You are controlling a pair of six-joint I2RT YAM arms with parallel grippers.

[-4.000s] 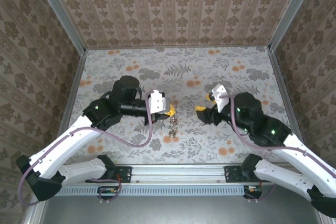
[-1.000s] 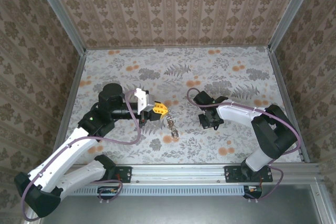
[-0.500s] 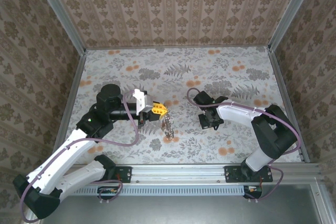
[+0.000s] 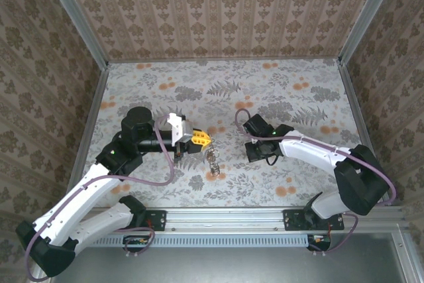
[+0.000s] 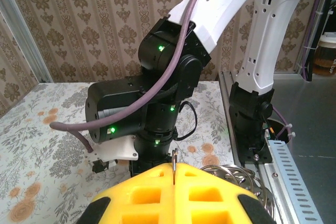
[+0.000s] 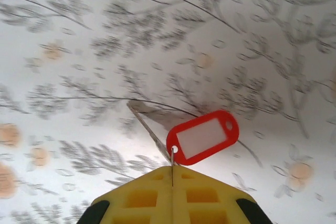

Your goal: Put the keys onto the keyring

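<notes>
The keyring point(image 4: 213, 160) is a bunch of thin silvery loops dangling from my left gripper point(image 4: 205, 139) high above the table. In the left wrist view the yellow fingers of the left gripper point(image 5: 173, 165) are pressed together on one thin loop, and the rest of the keyring point(image 5: 239, 174) hangs to the right. My right gripper point(image 4: 256, 154) points down at the table right of centre. Its wrist view shows the right gripper point(image 6: 172, 167) shut on a thin wire through a key's point(image 6: 203, 137) red plastic head, which has a white centre and hangs just over the table.
The floral tablecloth point(image 4: 278, 91) covers the table, with patterned walls on three sides. A metal rail point(image 4: 225, 217) with the arm bases runs along the near edge. The right arm's black wrist point(image 5: 152, 103) stands close in front of the left gripper.
My right gripper has closed on the key's wire, and its arm has swung its elbow outward to the right. The keyring has swayed slightly under the left gripper.
</notes>
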